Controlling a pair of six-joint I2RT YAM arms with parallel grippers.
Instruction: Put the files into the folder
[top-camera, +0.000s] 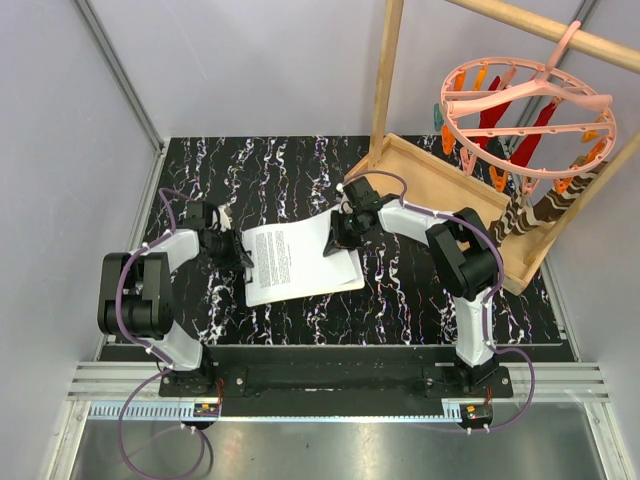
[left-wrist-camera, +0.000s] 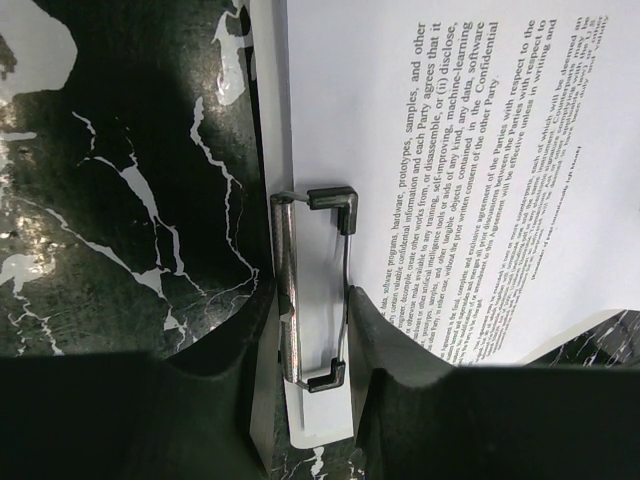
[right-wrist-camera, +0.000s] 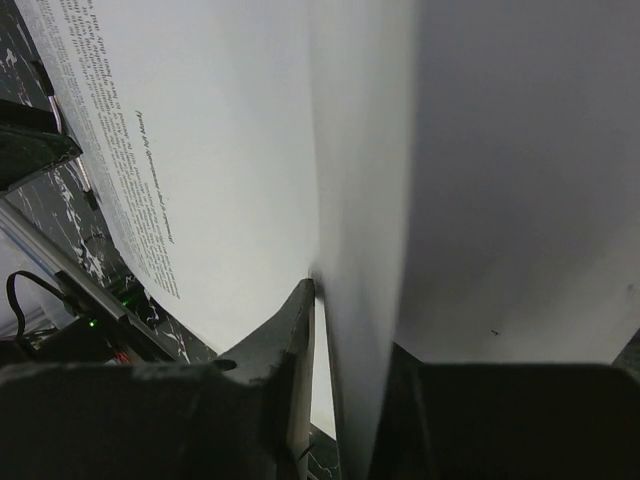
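**Printed sheet held over the folder, both grippers closed**

The black marbled table (top-camera: 420, 300) carries a shallow wooden tray (top-camera: 420, 165) at its far right, well apart from the work in the middle. There the folder (top-camera: 300, 290) lies flat, a plain white stiff board, its bare edge showing along the near side and beside the clip. On top of it is the sheet (top-camera: 285, 250), thin white paper with a block of small black print toward its left end. Its right end is blank and curls upward off the board.

The right gripper (top-camera: 335, 240) has that raised edge pinched between its fingers, and the paper bows away from them in the right wrist view. The left gripper (top-camera: 238, 252) sits at the folder's left short edge, closed around the small metal clip (left-wrist-camera: 315, 290) with one finger against each side. The sheet's printed end lies just beside the clip, and I cannot tell whether it is tucked under.
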